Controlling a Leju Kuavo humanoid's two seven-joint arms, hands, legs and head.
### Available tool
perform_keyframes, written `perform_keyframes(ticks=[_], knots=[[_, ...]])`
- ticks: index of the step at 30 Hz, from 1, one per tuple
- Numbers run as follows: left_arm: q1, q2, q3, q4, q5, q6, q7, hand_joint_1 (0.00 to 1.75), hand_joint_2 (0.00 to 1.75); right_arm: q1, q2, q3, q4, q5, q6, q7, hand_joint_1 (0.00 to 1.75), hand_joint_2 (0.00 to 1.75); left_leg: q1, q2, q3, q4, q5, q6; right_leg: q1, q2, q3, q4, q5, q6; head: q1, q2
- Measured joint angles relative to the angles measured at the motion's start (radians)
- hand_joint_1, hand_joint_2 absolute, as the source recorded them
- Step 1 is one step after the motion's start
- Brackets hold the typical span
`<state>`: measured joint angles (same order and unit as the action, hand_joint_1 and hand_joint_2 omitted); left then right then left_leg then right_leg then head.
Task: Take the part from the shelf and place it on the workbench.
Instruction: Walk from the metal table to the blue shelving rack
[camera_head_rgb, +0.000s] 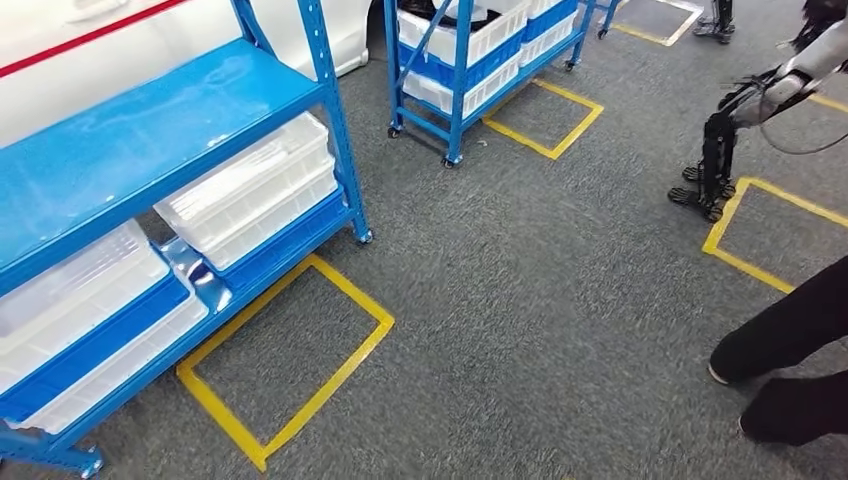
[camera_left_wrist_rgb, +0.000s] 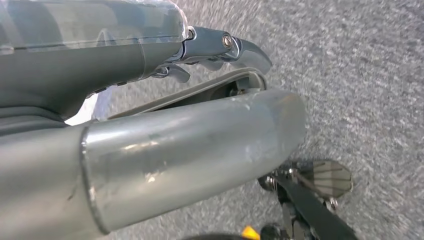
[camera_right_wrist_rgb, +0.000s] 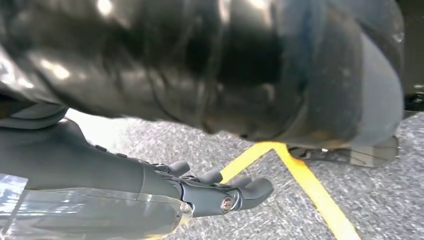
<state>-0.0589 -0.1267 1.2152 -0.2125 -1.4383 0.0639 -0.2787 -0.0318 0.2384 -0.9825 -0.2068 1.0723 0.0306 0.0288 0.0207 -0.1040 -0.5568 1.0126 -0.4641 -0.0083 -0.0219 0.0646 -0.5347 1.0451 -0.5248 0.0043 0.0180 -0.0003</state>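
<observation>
Shelf (camera_head_rgb: 150, 150) stood at left, bins (camera_head_rgb: 250, 190) on its lower tiers. A taped floor square (camera_head_rgb: 290, 350) lay just before it. Second shelf (camera_head_rgb: 480, 50) stood behind, centre, another taped square (camera_head_rgb: 545, 118) beside it. Another robot (camera_head_rgb: 745, 130) stood far right; a person's legs (camera_head_rgb: 790, 360) near right.

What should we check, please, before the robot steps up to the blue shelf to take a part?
1. Shelf in view: ok, ahead on the left, white bins on it.
2. Part identified: cannot tell, bin contents unclear.
3. Left hand free: ok, holds nothing, fingers open.
4. Right hand free: ok, holds nothing.
5. Path: ok to the yellow floor square; a person's legs stand at right.
6. Workbench located: cannot tell.
</observation>
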Motion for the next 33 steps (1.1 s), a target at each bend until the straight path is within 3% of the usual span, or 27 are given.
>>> perform_keyframes(ticks=[2,4,6,7,8,9,10,11,13,15,17,19,21,23,24,25,26,28,30,32,33], knots=[[0.003,0.0,0.0,0.0,0.0,0.0,0.0,0.0,0.0,-0.001,-0.001,0.0,0.0,0.0,0.0,0.0,0.0,0.0,0.004,-0.01,-0.008,0.0,0.003,-0.011,0.003,-0.022,-0.002,-0.003,0.006,-0.019,0.0,0.0],[0.004,-0.002,-0.001,0.0,0.0,0.0,0.0,0.0,0.0,0.0,-0.002,0.0,0.0,0.0,0.0,0.0,0.0,0.0,0.003,0.026,-0.03,0.043,-0.027,-0.016,0.004,-0.046,-0.005,-0.008,0.011,-0.036,-0.001,0.0],[0.001,-0.005,-0.002,0.0,-0.001,0.0,0.0,0.0,0.0,0.003,-0.003,-0.001,0.0,0.0,0.0,0.0,0.0,0.0,0.001,0.076,-0.086,0.163,-0.097,-0.018,0.011,-0.073,-0.01,-0.009,0.014,-0.047,-0.001,0.0],[0.0,-0.006,-0.003,0.0,-0.002,0.0,0.0,0.0,0.0,0.005,-0.003,-0.001,0.0,0.0,0.0,0.001,0.0,0.0,0.0,0.088,-0.117,0.232,-0.13,-0.017,0.016,-0.088,-0.013,-0.009,0.014,-0.05,-0.001,0.0],[0.0,-0.006,-0.004,0.0,-0.003,0.0,-0.001,0.0,0.0,0.006,-0.004,-0.002,0.0,0.0,0.0,0.002,0.0,0.0,0.0,0.093,-0.136,0.28,-0.147,-0.016,0.02,-0.103,-0.015,-0.009,0.014,-0.051,-0.001,0.0],[0.001,-0.007,-0.005,0.0,-0.005,0.0,-0.001,0.0,0.0,0.006,-0.004,-0.002,0.0,0.0,0.0,0.003,0.0,0.0,-0.001,0.096,-0.136,0.291,-0.144,-0.012,0.025,-0.116,-0.016,-0.009,0.014,-0.052,-0.001,0.0],[0.003,-0.007,-0.005,0.0,-0.006,0.0,-0.001,0.0,0.0,0.005,-0.005,-0.002,0.0,0.0,0.0,0.004,0.0,0.0,-0.004,0.099,-0.114,0.262,-0.123,-0.007,0.028,-0.129,-0.015,-0.009,0.013,-0.053,-0.001,0.0],[0.005,-0.007,-0.006,0.0,-0.006,0.0,-0.001,0.0,0.0,0.004,-0.005,-0.002,0.0,0.001,0.0,0.004,0.0,0.0,-0.01,0.109,-0.074,0.196,-0.09,0.002,0.031,-0.142,-0.012,-0.009,0.012,-0.055,-0.001,0.0],[0.003,-0.006,-0.006,0.0,-0.006,0.0,-0.003,0.0,0.0,0.003,-0.004,-0.002,0.0,0.002,0.0,0.005,0.0,0.0,-0.027,0.154,0.004,0.055,-0.044,0.023,0.035,-0.166,-0.007,-0.009,0.01,-0.054,-0.001,0.0],[-0.001,-0.006,-0.007,0.0,-0.006,0.0,-0.004,0.0,0.0,0.001,-0.003,-0.003,0.0,0.002,0.0,0.006,0.0,0.0,-0.039,0.178,0.028,-0.001,-0.035,0.035,0.034,-0.188,-0.006,-0.009,0.01,-0.048,-0.001,0.0],[0.002,-0.006,-0.007,0.0,-0.006,0.0,-0.004,0.0,0.0,-0.002,-0.003,-0.003,0.0,0.004,0.0,0.006,0.0,0.0,-0.039,0.156,0.031,-0.014,-0.024,0.04,0.033,-0.204,-0.002,-0.011,0.01,-0.038,-0.001,0.0],[0.006,-0.008,-0.007,0.0,-0.006,0.0,-0.003,0.0,0.0,-0.003,-0.004,-0.003,0.0,0.004,0.0,0.007,0.0,0.0,-0.031,0.134,0.04,-0.036,-0.007,0.042,0.03,-0.163,-0.006,0.007,-0.006,-0.025,0.0,0.0],[0.005,-0.01,-0.007,0.0,-0.006,0.0,-0.003,0.0,0.0,-0.001,-0.007,-0.004,0.0,0.005,0.0,0.007,0.0,0.0,-0.023,0.113,0.04,-0.047,0.005,0.044,0.021,-0.095,-0.043,0.088,-0.057,-0.011,0.001,0.0],[0.001,-0.011,-0.008,0.0,-0.006,0.0,-0.003,0.0,0.0,0.002,-0.01,-0.005,0.0,0.005,0.0,0.007,0.0,0.0,-0.02,0.088,0.031,-0.044,0.009,0.046,0.013,-0.073,-0.097,0.196,-0.106,-0.002,0.001,0.0],[0.001,-0.012,-0.008,0.0,-0.006,0.0,-0.003,0.0,0.0,0.002,-0.012,-0.005,0.0,0.005,0.0,0.008,0.0,0.0,-0.019,0.074,0.028,-0.042,0.01,0.045,0.01,-0.07,-0.108,0.219,-0.106,0.001,0.001,0.0],[0.002,-0.013,-0.008,0.0,-0.006,0.0,-0.003,0.0,0.0,0.003,-0.013,-0.006,0.0,0.005,0.0,0.008,0.0,0.0,-0.016,0.06,0.026,-0.038,0.01,0.042,0.006,-0.068,-0.103,0.208,-0.087,0.003,0.001,0.0],[0.003,-0.015,-0.008,0.0,-0.006,0.0,-0.004,0.0,0.0,0.003,-0.013,-0.006,0.0,0.006,0.0,0.008,0.0,0.0,-0.013,0.046,0.024,-0.033,0.009,0.039,0.003,-0.062,-0.078,0.159,-0.052,0.006,0.001,0.0],[0.003,-0.017,-0.008,0.0,-0.007,0.0,-0.005,0.0,0.0,0.005,-0.013,-0.006,0.0,0.008,0.0,0.008,0.0,0.0,-0.009,0.022,0.016,-0.017,0.003,0.026,-0.003,-0.024,-0.022,0.044,-0.001,0.01,0.001,0.0],[0.002,-0.017,-0.008,0.0,-0.007,0.0,-0.007,0.0,0.0,0.004,-0.013,-0.006,0.0,0.012,0.0,0.007,0.0,0.0,-0.009,0.006,0.005,-0.006,0.0,0.012,-0.002,-0.002,-0.003,-0.003,0.008,0.002,0.0,0.0],[0.003,-0.017,-0.008,0.0,-0.007,0.0,-0.01,0.0,0.0,0.002,-0.013,-0.006,0.0,0.014,0.0,0.006,0.0,0.0,-0.008,-0.007,-0.003,-0.005,0.003,0.0,0.002,-0.021,-0.006,-0.002,0.012,-0.014,0.0,0.0],[0.005,-0.017,-0.008,0.0,-0.007,0.0,-0.011,0.0,0.0,0.001,-0.013,-0.006,0.0,0.014,0.0,0.007,0.0,0.0,-0.007,0.002,-0.007,0.001,-0.001,-0.005,0.002,-0.032,-0.006,-0.004,0.013,-0.022,-0.001,0.0]])
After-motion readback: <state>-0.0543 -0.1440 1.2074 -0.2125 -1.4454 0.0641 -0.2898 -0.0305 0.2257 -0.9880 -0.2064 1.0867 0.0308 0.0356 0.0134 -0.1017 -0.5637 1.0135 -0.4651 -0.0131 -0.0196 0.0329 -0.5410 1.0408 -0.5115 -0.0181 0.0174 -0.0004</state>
